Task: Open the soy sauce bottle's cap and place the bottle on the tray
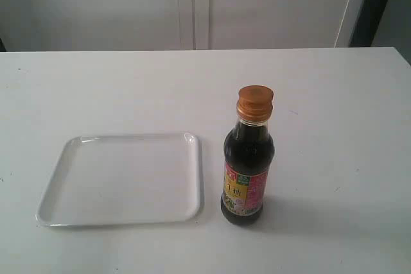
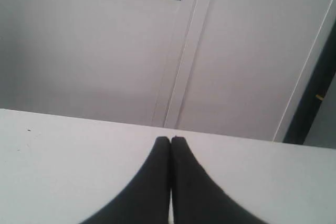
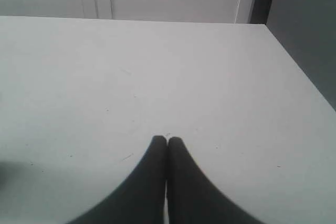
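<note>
The soy sauce bottle [image 1: 248, 165] stands upright on the white table, dark liquid inside and a pink, yellow and green label low on its body. Its golden-orange cap [image 1: 255, 101] sits shut on the neck. The white tray [image 1: 122, 179] lies flat just to the bottle's left, with nothing on it. Neither arm shows in the exterior view. My left gripper [image 2: 170, 139] is shut with nothing between its black fingertips, over bare table. My right gripper [image 3: 167, 139] is shut too, also over bare table. Bottle and tray are out of both wrist views.
A white wall with vertical panel seams [image 1: 200, 8] rises behind the table's far edge. A dark strip [image 1: 379, 4] stands at the back right. The table's right edge [image 3: 299, 72] shows in the right wrist view.
</note>
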Controlling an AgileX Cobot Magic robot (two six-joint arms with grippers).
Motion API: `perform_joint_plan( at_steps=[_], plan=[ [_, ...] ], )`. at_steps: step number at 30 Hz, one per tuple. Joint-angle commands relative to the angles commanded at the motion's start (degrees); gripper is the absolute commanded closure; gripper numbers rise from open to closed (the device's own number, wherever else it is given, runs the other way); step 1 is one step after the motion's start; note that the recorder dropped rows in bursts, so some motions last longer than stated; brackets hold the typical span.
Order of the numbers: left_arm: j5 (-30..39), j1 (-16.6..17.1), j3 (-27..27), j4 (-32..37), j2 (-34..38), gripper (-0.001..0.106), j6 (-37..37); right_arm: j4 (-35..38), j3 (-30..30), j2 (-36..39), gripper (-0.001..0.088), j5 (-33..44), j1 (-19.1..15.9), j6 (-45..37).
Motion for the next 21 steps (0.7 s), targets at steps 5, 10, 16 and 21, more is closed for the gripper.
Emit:
perform_joint_plan(
  at_steps=[5,10,16,21],
  plan=[
    [-1.9,0.0,-3.5,0.8,7.1,0.105,-4.7,0.0,0.0,0.0,0.0868,0.0,0.0,0.0],
    [-13.2,0.0,-4.2,13.1,13.2,0.105,-12.2,0.0,0.0,0.0,0.0868,0.0,0.0,0.0],
    [-35.5,0.0,-4.3,28.8,21.4,0.105,-26.0,0.0,0.0,0.0,0.0868,0.0,0.0,0.0],
    [-35.5,0.0,-5.3,38.7,27.5,0.105,-29.7,0.0,0.0,0.0,0.0868,0.0,0.0,0.0]
  ],
)
